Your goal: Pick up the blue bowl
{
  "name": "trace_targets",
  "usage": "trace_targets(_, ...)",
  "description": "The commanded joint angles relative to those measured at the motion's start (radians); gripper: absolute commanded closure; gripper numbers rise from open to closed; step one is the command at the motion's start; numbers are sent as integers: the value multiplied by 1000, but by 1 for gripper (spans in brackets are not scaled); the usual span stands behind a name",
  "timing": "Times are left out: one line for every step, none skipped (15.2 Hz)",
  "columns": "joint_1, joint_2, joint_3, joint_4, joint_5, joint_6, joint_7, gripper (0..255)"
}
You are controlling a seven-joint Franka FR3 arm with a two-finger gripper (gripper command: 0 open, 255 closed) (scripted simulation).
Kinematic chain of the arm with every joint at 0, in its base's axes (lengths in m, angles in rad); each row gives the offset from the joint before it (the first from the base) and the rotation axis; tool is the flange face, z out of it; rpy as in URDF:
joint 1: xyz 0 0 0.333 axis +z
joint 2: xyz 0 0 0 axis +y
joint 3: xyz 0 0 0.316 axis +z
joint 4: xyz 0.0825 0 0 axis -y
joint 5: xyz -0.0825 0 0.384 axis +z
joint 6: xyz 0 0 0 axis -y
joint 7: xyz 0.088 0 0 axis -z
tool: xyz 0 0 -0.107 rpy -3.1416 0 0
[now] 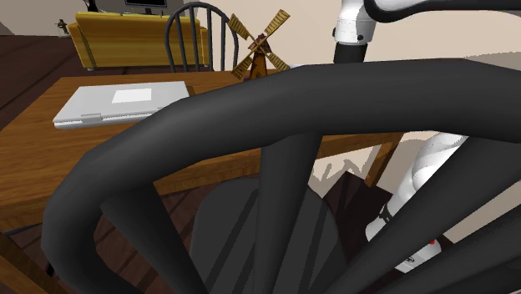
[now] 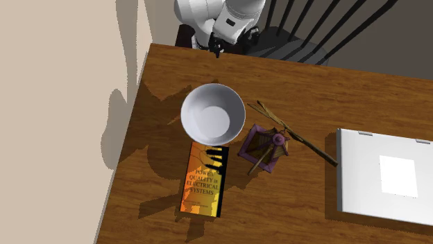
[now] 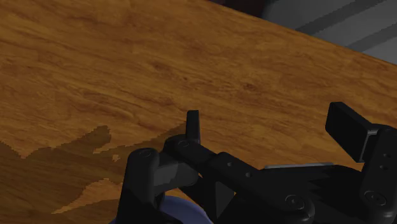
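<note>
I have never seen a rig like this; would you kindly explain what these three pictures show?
This is a simulated white robot arm with a black two-finger gripper. The shoulder view looks from beside the robot, past a dark chair back close to the camera. The second exterior view looks down on a wooden table. On it are a pale bowl, a book, a toy windmill and a closed laptop. The wrist view comes from a camera on the hand. Its fingers stand apart above the wood, holding nothing.
</note>
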Motion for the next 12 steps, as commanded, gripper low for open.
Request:
trace_targets(0, 0, 0, 0, 0, 0, 0, 0)
trace_targets(-8, 29, -22, 24, -6, 7, -20, 0)
trace_targets(-15, 59, -44, 48, -11, 13, -40, 0)
trace_targets(-22, 90, -65, 74, -15, 18, -60, 0)
trace_targets(-28, 121, -86, 101, -18, 23, -80, 0)
trace_targets(-33, 153, -107, 129, -20, 26, -99, 0)
trace_targets(-38, 186, -127, 159, -20, 29, -119, 0)
trace_targets(-42, 218, -147, 189, -19, 31, -140, 0)
trace_targets(-46, 252, -167, 221, -16, 32, -160, 0)
trace_targets(-49, 286, -186, 254, -13, 32, -180, 0)
trace_targets(-52, 321, -206, 288, -8, 30, -201, 0)
trace_targets(-55, 356, -225, 323, -2, 28, -222, 0)
